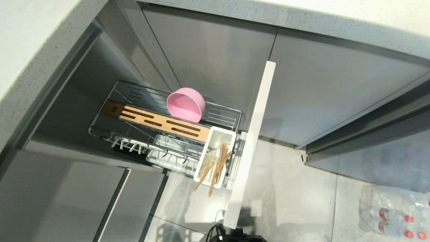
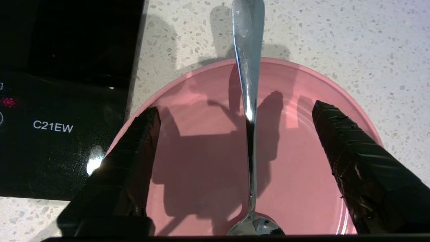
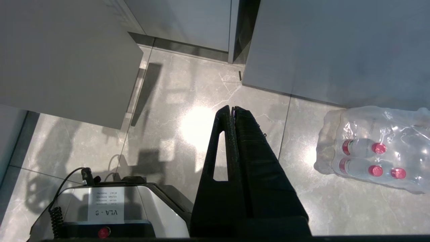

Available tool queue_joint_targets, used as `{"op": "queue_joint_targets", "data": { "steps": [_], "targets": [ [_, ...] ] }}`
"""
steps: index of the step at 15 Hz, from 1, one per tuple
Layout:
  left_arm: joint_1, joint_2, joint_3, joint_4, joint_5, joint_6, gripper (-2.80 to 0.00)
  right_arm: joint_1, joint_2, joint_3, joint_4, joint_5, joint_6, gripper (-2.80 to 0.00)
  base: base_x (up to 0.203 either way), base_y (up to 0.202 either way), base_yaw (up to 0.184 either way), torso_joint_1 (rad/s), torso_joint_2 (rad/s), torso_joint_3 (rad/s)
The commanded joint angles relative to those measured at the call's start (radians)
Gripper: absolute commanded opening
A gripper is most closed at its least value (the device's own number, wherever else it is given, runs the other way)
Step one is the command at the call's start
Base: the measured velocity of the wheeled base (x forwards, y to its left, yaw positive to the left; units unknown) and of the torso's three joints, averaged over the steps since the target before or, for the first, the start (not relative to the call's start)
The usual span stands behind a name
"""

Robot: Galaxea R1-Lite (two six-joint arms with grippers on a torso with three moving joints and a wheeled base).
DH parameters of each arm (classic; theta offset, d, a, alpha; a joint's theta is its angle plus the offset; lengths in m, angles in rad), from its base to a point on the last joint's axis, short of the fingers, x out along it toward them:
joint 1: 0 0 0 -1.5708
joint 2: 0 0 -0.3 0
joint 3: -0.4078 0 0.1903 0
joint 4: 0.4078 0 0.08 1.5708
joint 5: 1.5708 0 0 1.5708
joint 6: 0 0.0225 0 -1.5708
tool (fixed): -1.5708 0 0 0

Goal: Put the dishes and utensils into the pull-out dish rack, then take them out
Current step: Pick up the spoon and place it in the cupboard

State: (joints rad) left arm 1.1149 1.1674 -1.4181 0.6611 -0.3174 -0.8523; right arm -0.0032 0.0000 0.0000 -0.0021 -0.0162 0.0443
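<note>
worktop (image 1: 302, 20): pale speckled stone | cabinet fronts (image 1: 336, 90): flat grey | floor (image 1: 295, 188): glossy grey marble-look tiles, bright glare | hob (image 2: 67, 101): black glass | wrapped bottle pack (image 3: 376, 151) on floor

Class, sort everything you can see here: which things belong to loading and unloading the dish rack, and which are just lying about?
Job: pink bowl, chopsticks, utensil cup, dish rack, pink plate, spoon, left gripper.
Lying about: water bottle pack, cooktop.

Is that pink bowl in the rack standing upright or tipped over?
Tipped. The pink bowl rests on its side in the wire rack, its opening facing sideways, not up.
</note>
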Motion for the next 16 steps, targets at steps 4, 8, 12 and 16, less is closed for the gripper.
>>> {"op": "queue_joint_targets", "data": {
  "steps": [4, 8, 12, 16],
  "targets": [
    [-0.013, 0.0, 0.014, 0.005, 0.0, -0.004, 0.0, 0.0, 0.0, 0.0, -0.001, 0.0, 0.0, -2.8, 0.0, 0.0, 0.0, 0.0, 0.0, 0.0],
    [-0.02, 0.005, 0.019, 0.005, 0.001, -0.001, 0.0, 0.0, 0.0, 0.0, 0.0, -0.001, 0.0, -2.8, 0.0, 0.0, 0.0, 0.0, 0.0, 0.0],
    [-0.021, 0.003, 0.032, 0.006, 0.0, 0.041, 0.0, 0.0, 0.001, 0.0, 0.001, 0.001, 0.0, -2.8, 0.0, 0.0, 0.0, 0.0, 0.0, 0.0],
    [-0.021, 0.001, 0.034, 0.006, 0.001, 0.041, 0.0, 0.0, 0.0, 0.0, 0.001, -0.001, 0.0, -2.8, 0.0, 0.0, 0.0, 0.0, 0.0, 0.0]
  ]
}}
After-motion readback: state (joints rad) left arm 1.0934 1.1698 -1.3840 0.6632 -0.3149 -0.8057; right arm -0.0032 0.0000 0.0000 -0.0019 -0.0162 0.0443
